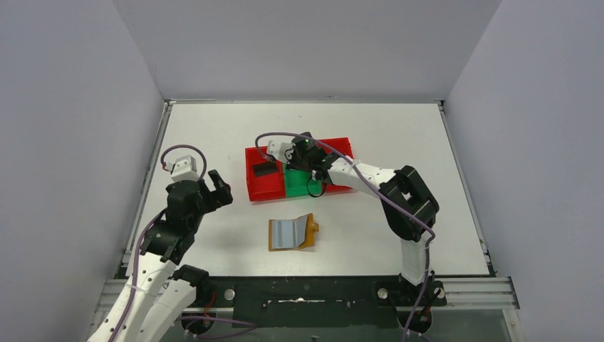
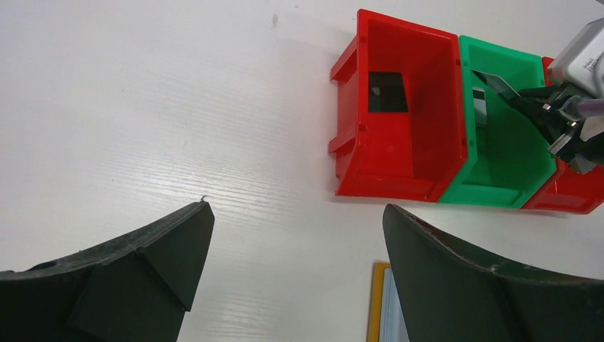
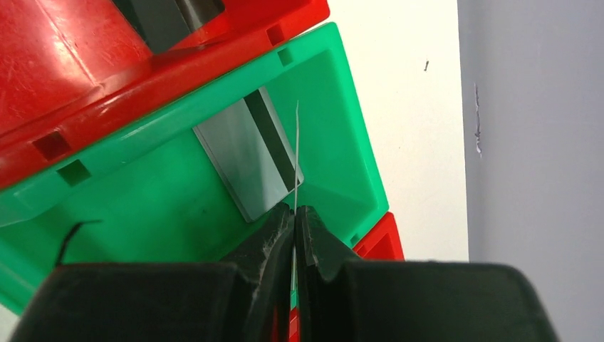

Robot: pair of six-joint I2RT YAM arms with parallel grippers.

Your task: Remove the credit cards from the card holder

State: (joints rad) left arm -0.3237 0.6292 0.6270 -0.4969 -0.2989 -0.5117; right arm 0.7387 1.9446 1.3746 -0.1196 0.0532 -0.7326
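Observation:
The orange-tan card holder (image 1: 292, 234) lies open on the table, its pale blue-grey panels facing up; the left wrist view catches only its edge (image 2: 376, 299). My right gripper (image 3: 294, 211) is shut on a thin credit card (image 3: 296, 142), seen edge-on above the green bin (image 3: 142, 206). Inside that bin a grey card with a dark stripe (image 3: 246, 153) leans against the wall. A dark card (image 1: 263, 169) lies in the left red bin (image 1: 260, 189). My left gripper (image 2: 295, 214) stands open over bare table, to the left of the holder, with nothing between its fingers.
Three bins stand in a row behind the holder: red (image 2: 384, 171), green (image 2: 498, 164), red (image 2: 570, 196). My right arm (image 1: 406, 199) reaches over them from the right. Grey walls close in the table on three sides.

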